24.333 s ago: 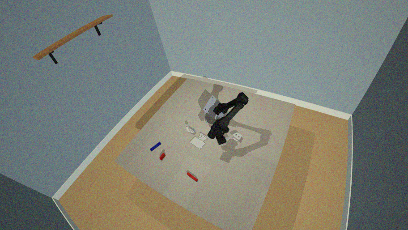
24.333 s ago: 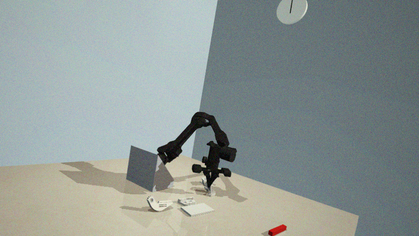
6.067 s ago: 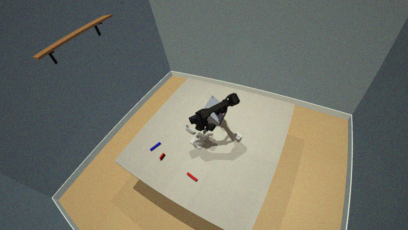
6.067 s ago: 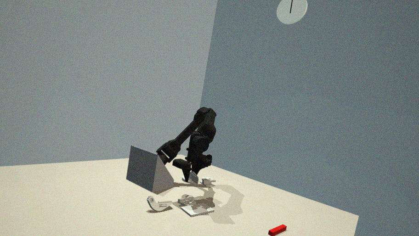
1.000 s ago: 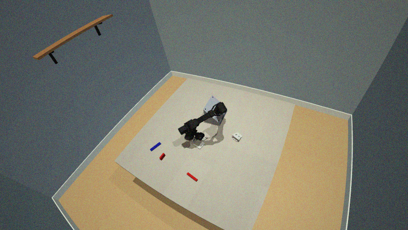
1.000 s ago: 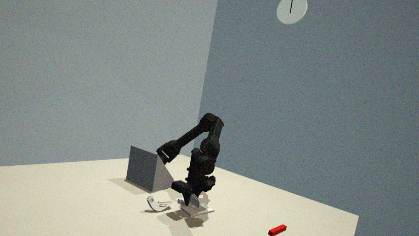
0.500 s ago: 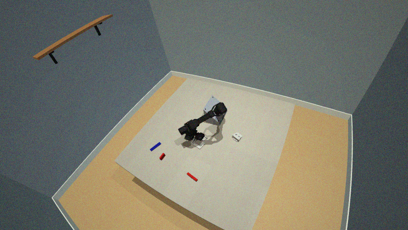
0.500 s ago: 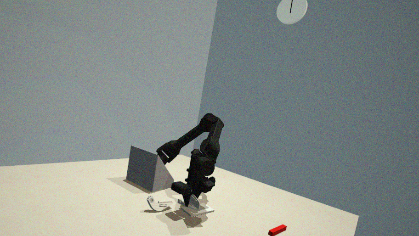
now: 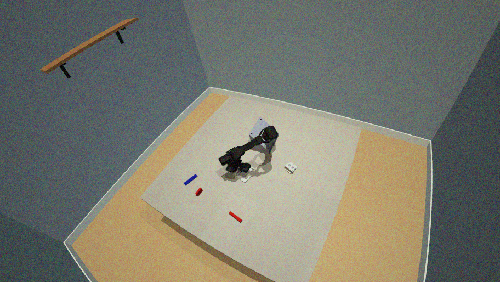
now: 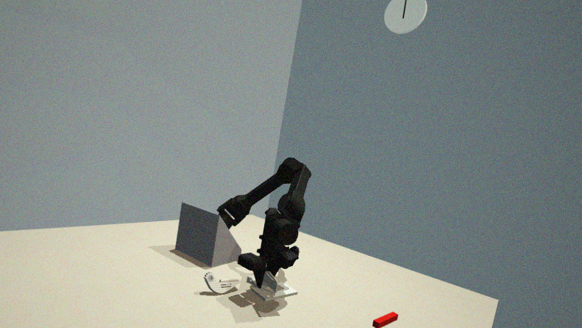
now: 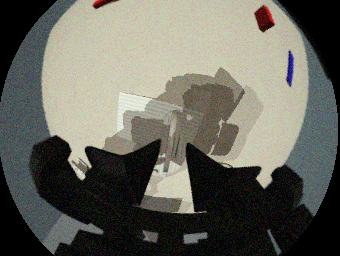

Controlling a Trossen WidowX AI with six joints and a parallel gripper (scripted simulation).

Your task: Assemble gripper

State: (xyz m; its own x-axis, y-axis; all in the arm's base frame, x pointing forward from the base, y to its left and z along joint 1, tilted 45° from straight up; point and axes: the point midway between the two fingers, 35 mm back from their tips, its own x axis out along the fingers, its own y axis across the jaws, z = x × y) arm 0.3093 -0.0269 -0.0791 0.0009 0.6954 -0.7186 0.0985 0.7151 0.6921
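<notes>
The white gripper base (image 9: 245, 180) (image 10: 290, 292) (image 11: 125, 106) lies on the table under my hand. My gripper (image 9: 238, 172) (image 10: 267, 279) (image 11: 173, 144) points down, shut on a grey upright jaw (image 10: 270, 283) (image 11: 173, 126) low over the base. Contact with the pins cannot be made out. A second white jaw (image 10: 223, 284) with gear teeth lies beside the base towards the arm's mount; in the wrist view a finger mostly hides it. The white housing plate (image 9: 290, 167) with two round holes lies apart; its edge shows at the left of the wrist view (image 11: 80, 168).
A blue bar (image 9: 190, 179) (image 11: 290, 68), a short red block (image 9: 198, 191) (image 11: 264, 18) and a long red bar (image 9: 235, 216) (image 11: 105, 2) lie farther out on the table. The wedge-shaped arm mount (image 9: 258, 128) (image 10: 197, 234) stands behind the work.
</notes>
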